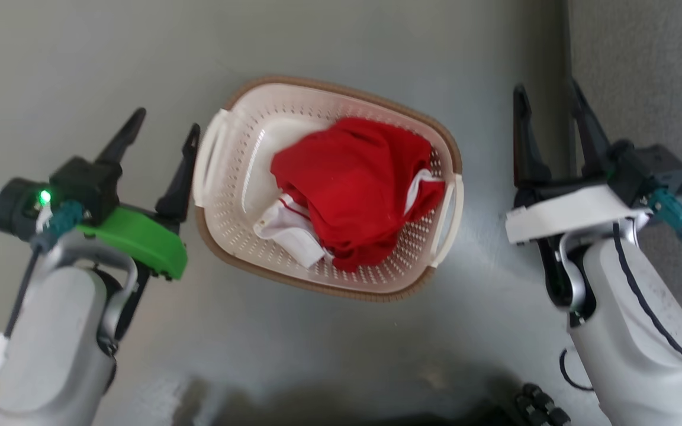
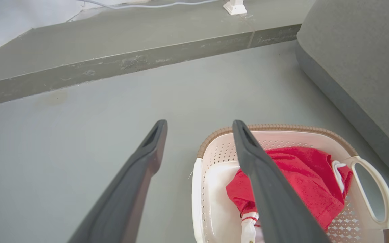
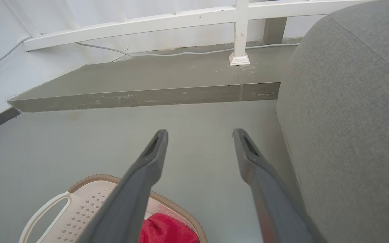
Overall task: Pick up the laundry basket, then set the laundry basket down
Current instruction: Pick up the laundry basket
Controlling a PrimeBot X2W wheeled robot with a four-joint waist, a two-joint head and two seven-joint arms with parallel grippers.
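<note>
The laundry basket (image 1: 234, 195) is cream-white perforated plastic with a brown rim band and sits on the grey floor, holding red and white clothes (image 1: 353, 189). Its white handles stand at the left (image 1: 208, 157) and right (image 1: 449, 219) ends. My left gripper (image 1: 166, 127) is open beside the left handle, its inner finger close to the handle, nothing held. My right gripper (image 1: 548, 97) is open, well to the right of the basket, empty. The left wrist view shows the basket (image 2: 214, 148) under the right finger, and the left gripper (image 2: 199, 125). The right wrist view shows the basket (image 3: 83, 202) at lower left and the right gripper (image 3: 199, 133).
A grey upholstered sofa (image 1: 643, 65) lies just right of my right gripper; sofa (image 3: 349, 118). Ahead runs a raised grey step (image 3: 147, 91) with a white railing post (image 3: 240, 33) and a cable. Dark wheels of my base (image 1: 539, 405) show at the bottom.
</note>
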